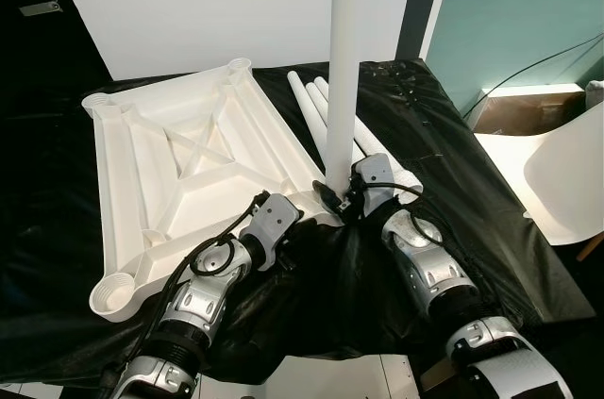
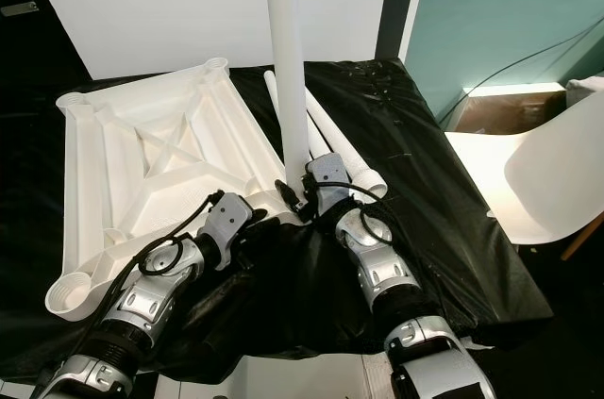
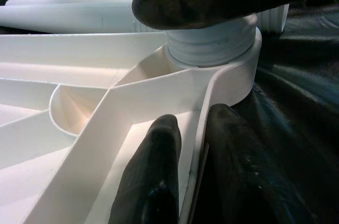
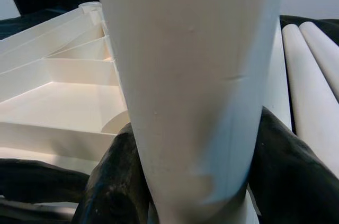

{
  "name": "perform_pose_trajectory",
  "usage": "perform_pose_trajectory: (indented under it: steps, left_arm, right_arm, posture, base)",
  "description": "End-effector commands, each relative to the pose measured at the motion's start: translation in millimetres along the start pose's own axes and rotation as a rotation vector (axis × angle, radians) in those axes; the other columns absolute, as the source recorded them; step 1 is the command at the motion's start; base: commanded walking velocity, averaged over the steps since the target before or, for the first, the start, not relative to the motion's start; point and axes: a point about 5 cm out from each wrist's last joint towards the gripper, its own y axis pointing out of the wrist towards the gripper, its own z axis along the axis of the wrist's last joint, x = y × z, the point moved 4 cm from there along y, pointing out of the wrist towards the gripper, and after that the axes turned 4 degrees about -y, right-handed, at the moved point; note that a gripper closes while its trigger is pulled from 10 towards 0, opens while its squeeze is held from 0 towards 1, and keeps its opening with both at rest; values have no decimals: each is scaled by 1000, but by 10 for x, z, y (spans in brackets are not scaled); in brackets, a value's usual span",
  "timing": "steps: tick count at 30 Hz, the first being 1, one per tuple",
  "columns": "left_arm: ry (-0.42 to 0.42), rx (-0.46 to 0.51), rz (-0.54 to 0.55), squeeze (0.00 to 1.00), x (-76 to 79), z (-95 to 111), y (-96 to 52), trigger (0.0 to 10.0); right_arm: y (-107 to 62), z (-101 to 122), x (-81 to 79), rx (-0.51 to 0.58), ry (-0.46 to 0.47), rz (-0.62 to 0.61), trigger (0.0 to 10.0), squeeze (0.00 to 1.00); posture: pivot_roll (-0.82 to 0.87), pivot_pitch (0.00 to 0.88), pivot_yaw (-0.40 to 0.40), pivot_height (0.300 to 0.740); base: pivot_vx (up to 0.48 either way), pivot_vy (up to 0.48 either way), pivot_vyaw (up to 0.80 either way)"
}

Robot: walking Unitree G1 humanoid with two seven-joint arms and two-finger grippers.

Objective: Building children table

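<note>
**A:** How are the arms set?

**B:** Both reach forward and bend inward over the near edge of the counter, which is draped in black plastic sheeting. The right tool is clenched round the foot of the upright white leg, one black finger on either side of it. The left tool grips the rim of the upside-down white tabletop, with that thin wall pinched between its fingers, just beside the corner socket where the leg's threaded end sits.

**A:** And the room around them?

**B:** The tabletop lies ribs-up on the counter's left half, its near-left corner socket close to the near edge. Three spare legs lie flat side by side just behind the upright one, pointing toward the far edge. The right half of the sheeting is bare. A white chair stands off the counter's right edge.

**A:** Anything you can't make out?

**B:** The upright leg runs out of the top of the head views. The right tool and wrist cover the joint there, so I can't tell how deep the thread sits.
</note>
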Motion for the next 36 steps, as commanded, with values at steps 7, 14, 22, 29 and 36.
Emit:
perform_pose_trajectory:
  steps: [7,14,22,29,36]
  left_arm:
    - [-53,-117,-80,0,219,-342,-27,10000]
    - [-52,-121,-81,0,213,-345,-43,10000]
    - [-49,-126,-86,0,229,-355,-32,10000]
    - [-45,-129,-90,0,227,-359,-33,10000]
    - [-44,-124,-94,0,233,-348,-14,10000]
  right_arm:
    - [-41,-157,26,-70,45,-66,0,0]
    - [-116,-60,134,50,160,-327,10000,0]
    - [-107,-21,289,48,132,-366,10000,1000]
    - [-56,15,76,48,90,-170,10000,0]
    - [-52,56,181,15,-36,114,9490,0]
  posture:
    - [20,0,-7,740]
    - [23,0,-1,740]
    - [23,0,-6,740]
    - [20,0,-5,740]
    - [8,0,-1,740]
  base:
    - [0,0,0]
    - [0,0,0]
    - [0,0,0]
    - [0,0,0]
    - [0,0,0]
